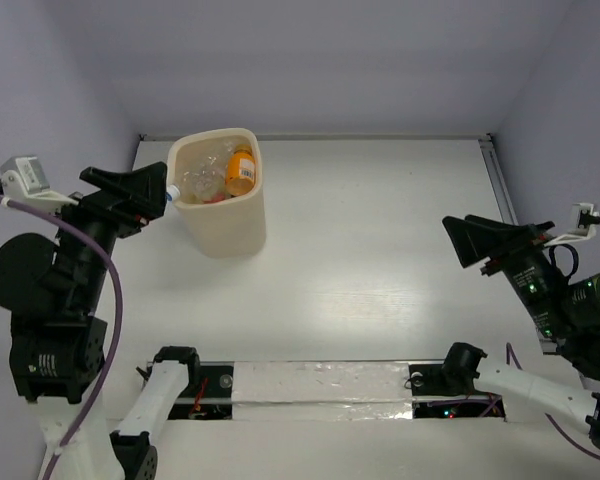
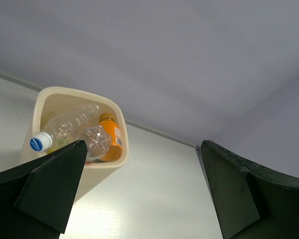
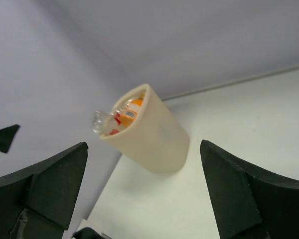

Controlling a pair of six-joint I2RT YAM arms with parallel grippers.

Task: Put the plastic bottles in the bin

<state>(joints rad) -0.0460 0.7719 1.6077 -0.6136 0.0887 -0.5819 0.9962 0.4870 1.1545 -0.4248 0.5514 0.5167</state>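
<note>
The cream bin [image 1: 232,222] stands at the back left of the table. Inside it lie the plastic bottles: a short orange one [image 1: 241,170] and clear crinkled ones [image 1: 202,176]; a clear bottle's blue cap [image 1: 173,193] pokes over the left rim. My left gripper [image 1: 152,203] hangs open just left of the bin, holding nothing. In the left wrist view the bin [image 2: 118,130], the orange bottle [image 2: 111,138] and the blue-capped clear bottle [image 2: 65,130] lie beyond my open left gripper [image 2: 143,147]. My right gripper [image 1: 460,243] stands open and empty far right, facing the bin [image 3: 157,142].
Grey walls close the table at the back and both sides. A metal strip [image 1: 496,180] runs along the right edge. A shiny taped strip [image 1: 320,384] lies at the near edge between the arm bases.
</note>
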